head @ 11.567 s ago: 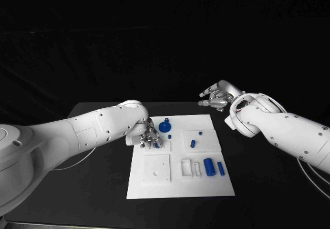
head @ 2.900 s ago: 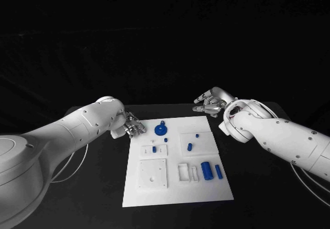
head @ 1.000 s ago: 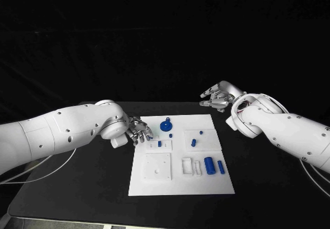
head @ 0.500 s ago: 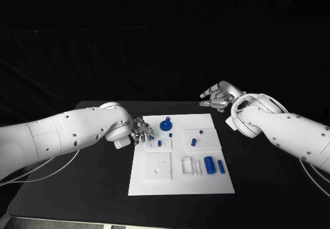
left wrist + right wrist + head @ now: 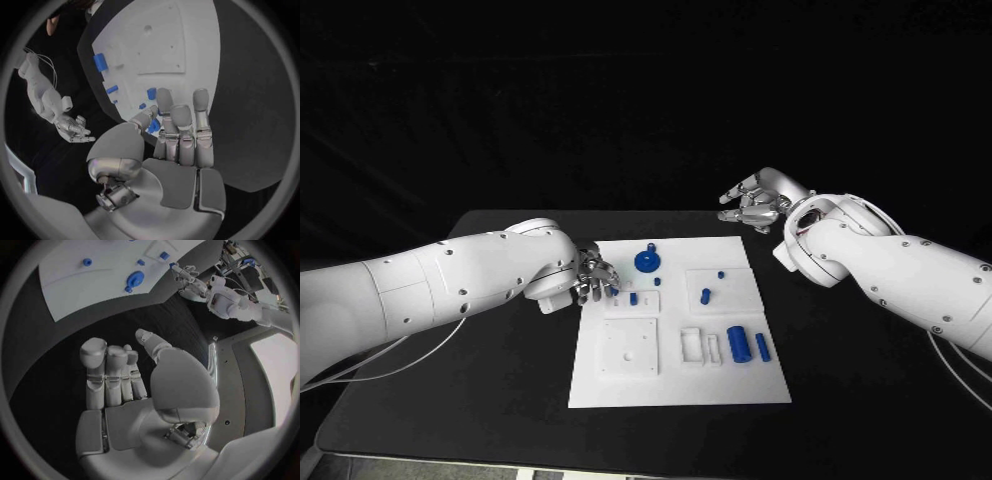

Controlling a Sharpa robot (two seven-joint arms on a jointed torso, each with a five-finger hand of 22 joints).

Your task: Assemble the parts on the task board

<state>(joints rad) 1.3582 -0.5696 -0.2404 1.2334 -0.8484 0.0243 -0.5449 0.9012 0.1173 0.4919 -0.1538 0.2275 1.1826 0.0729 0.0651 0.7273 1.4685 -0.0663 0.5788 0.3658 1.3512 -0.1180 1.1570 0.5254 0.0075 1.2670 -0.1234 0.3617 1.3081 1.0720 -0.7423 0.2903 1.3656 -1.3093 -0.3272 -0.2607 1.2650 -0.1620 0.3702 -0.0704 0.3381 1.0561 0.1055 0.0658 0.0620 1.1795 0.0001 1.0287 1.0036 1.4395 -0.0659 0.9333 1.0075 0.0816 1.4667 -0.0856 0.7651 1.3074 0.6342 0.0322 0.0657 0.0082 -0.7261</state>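
Head view shows the white task board (image 5: 678,385) in the middle of the black table (image 5: 459,400), with small blue parts (image 5: 738,345) on it. Its left hand (image 5: 596,279) sits at the board's left edge, fingers bent, pinching a blue piece (image 5: 152,126). Its right hand (image 5: 754,208) hangs past the far right corner, fingers apart, holding nothing

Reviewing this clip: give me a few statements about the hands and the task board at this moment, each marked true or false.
1. The left hand is at the task board's left edge. True.
2. The right hand rests on the board. False: it is raised beyond the board's far right corner, holding nothing.
3. A large round blue part sits near the board's far edge. True.
4. The two blue cylinders lie off the board on the table. False: they lie on the board's right side.
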